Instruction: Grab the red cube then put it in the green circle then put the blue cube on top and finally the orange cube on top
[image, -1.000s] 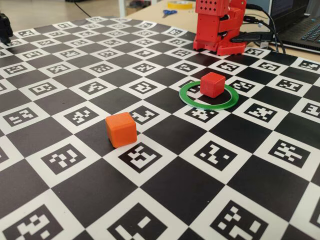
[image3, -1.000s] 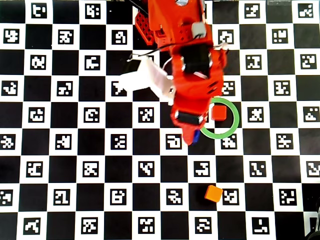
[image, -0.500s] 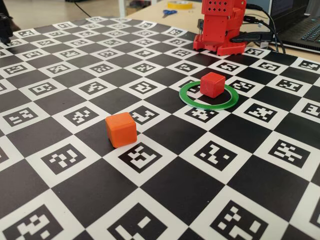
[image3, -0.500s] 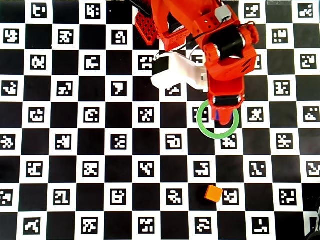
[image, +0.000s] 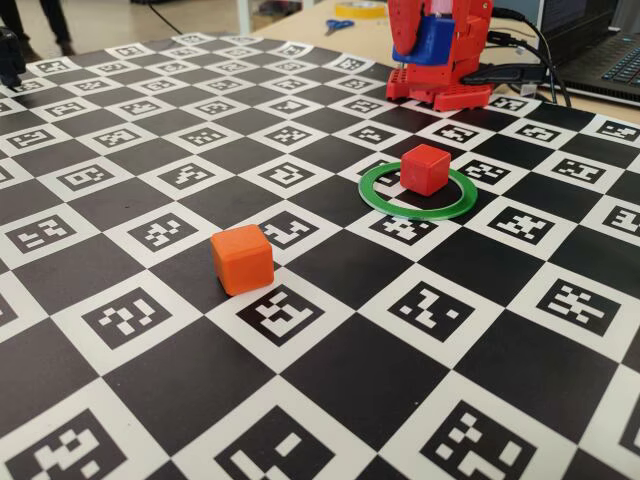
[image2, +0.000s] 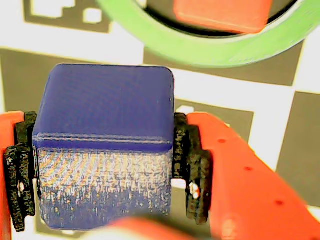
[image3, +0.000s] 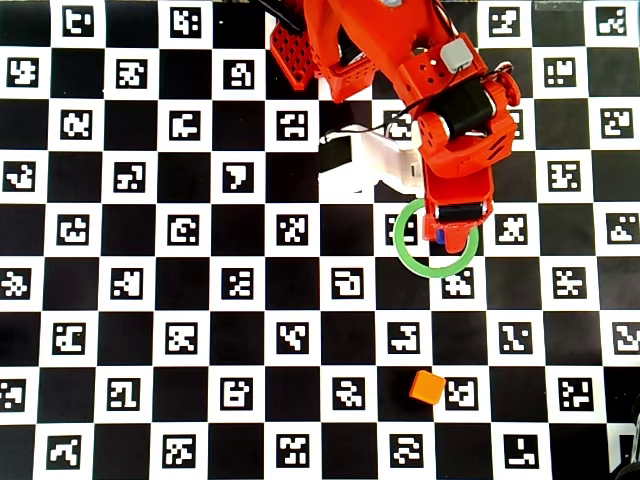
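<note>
In the wrist view my gripper (image2: 105, 170) is shut on the blue cube (image2: 107, 135), with a black pad (image2: 192, 165) pressed to each side. Beyond it lie the green circle (image2: 215, 52) and the red cube (image2: 222, 12) inside it. In the fixed view the red cube (image: 425, 168) sits in the green circle (image: 420, 213), and the blue cube (image: 435, 35) hangs high above it in my gripper (image: 435, 45). The orange cube (image: 242, 259) lies alone nearer the camera. Overhead, my gripper (image3: 450, 235) covers the red cube over the green circle (image3: 425, 270); the orange cube (image3: 428, 386) lies below.
The red arm base (image: 445, 85) stands just behind the ring on the black-and-white marker mat (image: 330, 380). Scissors (image: 338, 25), a yellow tape roll (image: 362, 8), cables and a laptop (image: 600, 50) lie off the mat at the back.
My gripper, holding the blue cube, swung from left of the ring to above the red cube. It has come down enough for the blue cube to show in the fixed view.
</note>
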